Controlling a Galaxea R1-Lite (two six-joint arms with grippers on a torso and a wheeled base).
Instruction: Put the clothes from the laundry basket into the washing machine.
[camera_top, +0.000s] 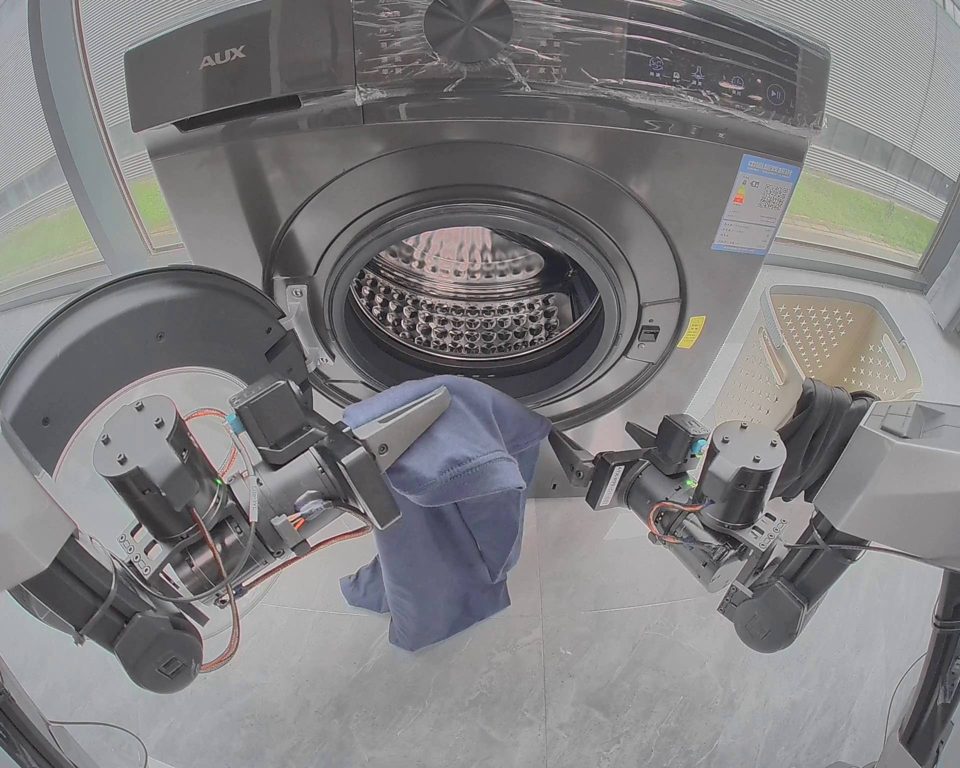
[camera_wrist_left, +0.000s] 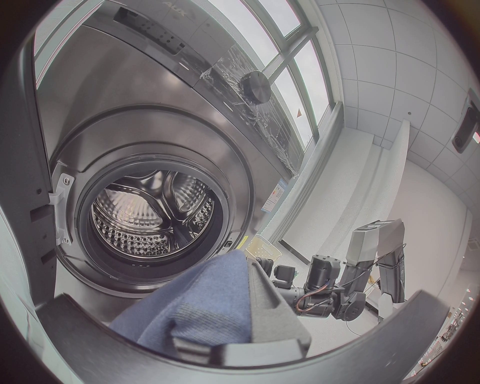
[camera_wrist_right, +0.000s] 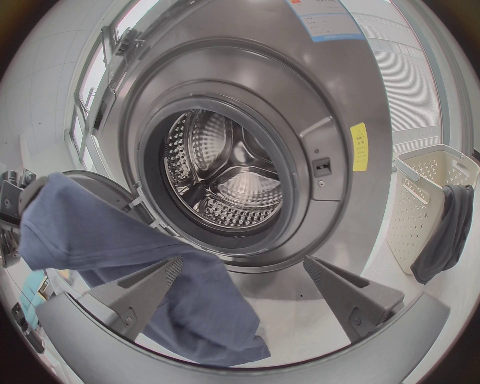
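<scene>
Grey floor tiles (camera_top: 600, 680) front the washing machine (camera_top: 650, 200), where the left gripper (camera_top: 430, 420), clamped on a blue shirt (camera_top: 460, 500) just below the drum mouth (camera_top: 470, 290), should lift its hanging tail over the rim, the right gripper (camera_wrist_right: 241, 265) gaping empty beside it, a dark garment (camera_top: 825, 430) waiting on the laundry basket (camera_top: 800, 340).

Two garments (camera_top: 460, 500) (camera_top: 825, 430), one basket (camera_top: 745, 385), one washer (camera_top: 250, 200)

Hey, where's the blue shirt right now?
Centre of the head view: the blue shirt hangs from the left end effector, just in front of the open washing machine.
</scene>
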